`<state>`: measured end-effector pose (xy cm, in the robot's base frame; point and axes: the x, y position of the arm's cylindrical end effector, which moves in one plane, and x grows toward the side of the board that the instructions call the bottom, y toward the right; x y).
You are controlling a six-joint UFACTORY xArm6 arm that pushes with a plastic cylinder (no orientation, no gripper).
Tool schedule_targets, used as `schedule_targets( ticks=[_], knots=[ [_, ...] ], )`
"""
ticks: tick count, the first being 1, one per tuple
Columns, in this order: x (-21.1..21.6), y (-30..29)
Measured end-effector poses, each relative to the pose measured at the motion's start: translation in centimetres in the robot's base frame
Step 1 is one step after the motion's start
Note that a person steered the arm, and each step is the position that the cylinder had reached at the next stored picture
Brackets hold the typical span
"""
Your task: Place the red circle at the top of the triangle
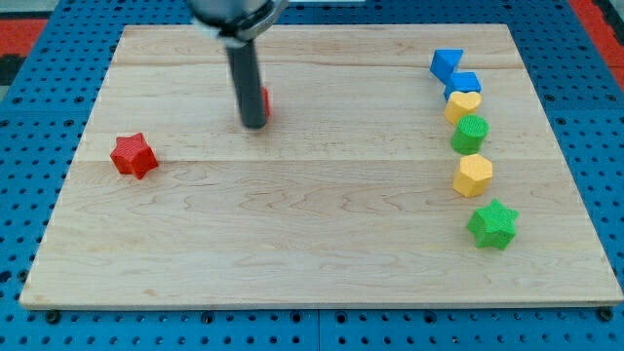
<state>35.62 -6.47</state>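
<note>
Where the smooth wooden board (292,244) is nearest, a green star (492,224) sits; farther back stand a red star (133,155) and a blue triangle (447,64). My tip (253,124) holds nothing, touching the half-hidden red circle (264,100).

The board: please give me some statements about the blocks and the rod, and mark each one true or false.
1. My tip is next to the red circle, which the rod mostly hides. True.
2. The red star lies at the view's right. False: it lies at the view's left.
3. The blue triangle heads a column of blocks at the view's right. True.
4. The green star touches the blue triangle. False: it is the lowest of the column.
</note>
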Motion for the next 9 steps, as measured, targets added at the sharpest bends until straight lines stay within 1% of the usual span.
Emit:
schedule_targets(
  ticks=[1, 2, 3, 4, 5, 6, 7, 8, 9],
  knots=[
    [0.0, -0.1],
    [-3.8, -6.0],
    [-7.0, -1.9],
    [-7.6, 4.7],
    [-3.5, 0.5],
    [2.0, 1.2],
    [4.8, 6.0],
    [7.7, 5.5],
    [7.4, 8.8]
  ],
)
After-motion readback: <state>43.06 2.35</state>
